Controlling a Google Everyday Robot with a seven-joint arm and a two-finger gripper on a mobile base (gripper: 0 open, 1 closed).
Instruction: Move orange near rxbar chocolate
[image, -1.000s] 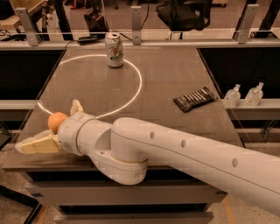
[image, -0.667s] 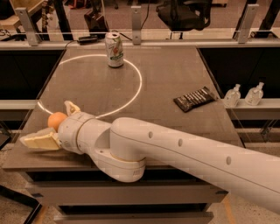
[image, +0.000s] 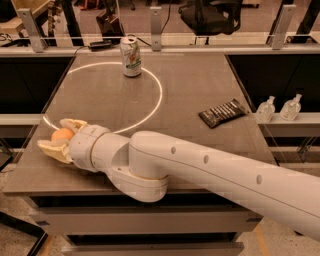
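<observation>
We see the gripper (image: 50, 133) at the front-left corner of the table (image: 200, 80), w/ its two pale fingers (image: 54, 149) pinching the orange (image: 62, 135) btwn them, one finger on the far side of the fruit and one on the near side. The orange sits low at the table top; we can't tell if it's touching or just lifted. The white arm (image: 210, 170) runs from the lower right across the front edge to that corner. The rxbar chocolate (image: 222, 113) lies flat near the table's right edge, angled, well apart from the orange. A green-and-white soda can (image: 131, 56) stands upright at the back, on a thin bright ring (image: 159, 95) marked across the table's left half. Two small clear bottles (image: 266, 109) stand on a ledge just right of the table, beside the bar
</observation>
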